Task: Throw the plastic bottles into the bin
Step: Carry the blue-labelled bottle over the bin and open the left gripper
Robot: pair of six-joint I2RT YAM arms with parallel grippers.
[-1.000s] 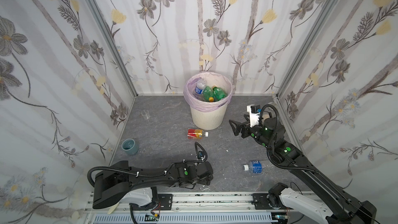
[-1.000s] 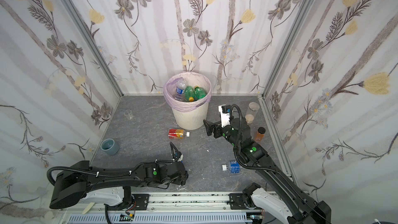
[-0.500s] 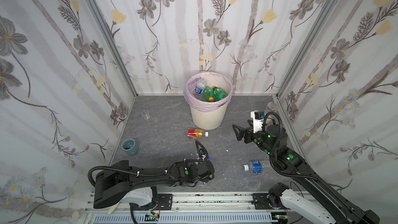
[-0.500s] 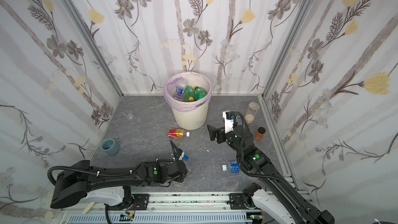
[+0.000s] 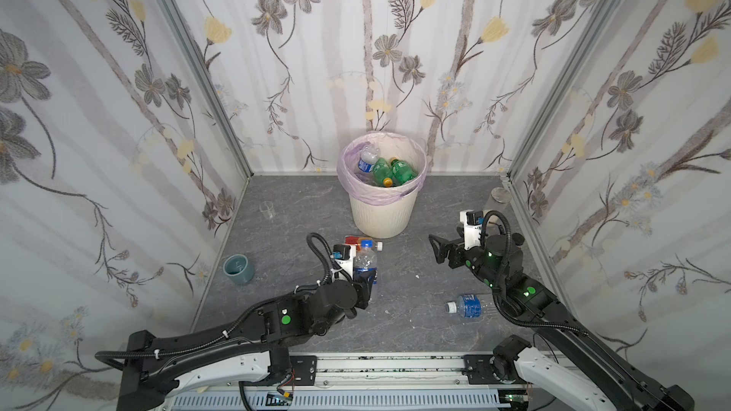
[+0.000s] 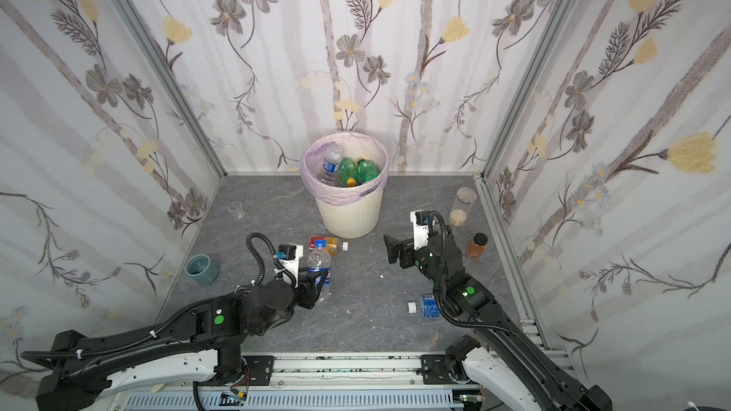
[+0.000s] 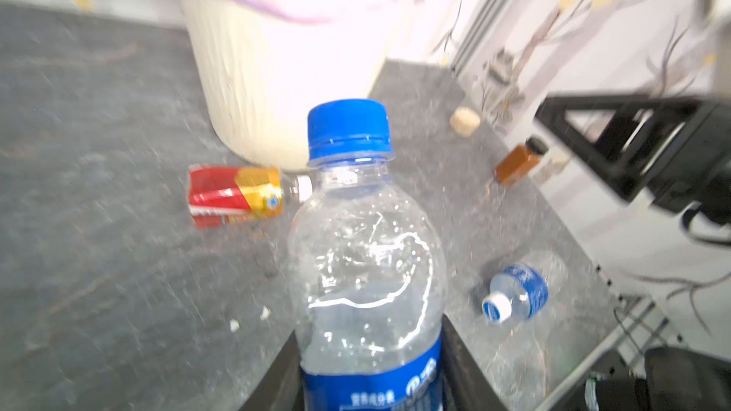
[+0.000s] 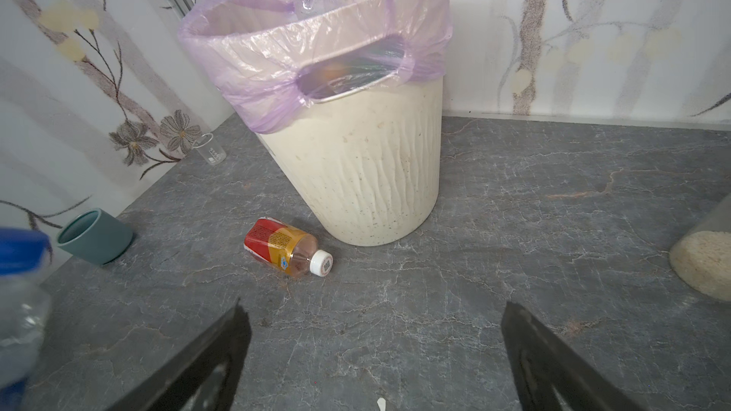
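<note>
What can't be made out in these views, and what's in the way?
Left wrist view: the held bottle hides where the left tool grips it; its base is cut off by the lower edge.
Both top views: the right arm hides the rear of the floor bottle.
In the bin, whatever lies under the top bottles is hidden.
Right wrist view: the grain jar is cut off by the edge.
</note>
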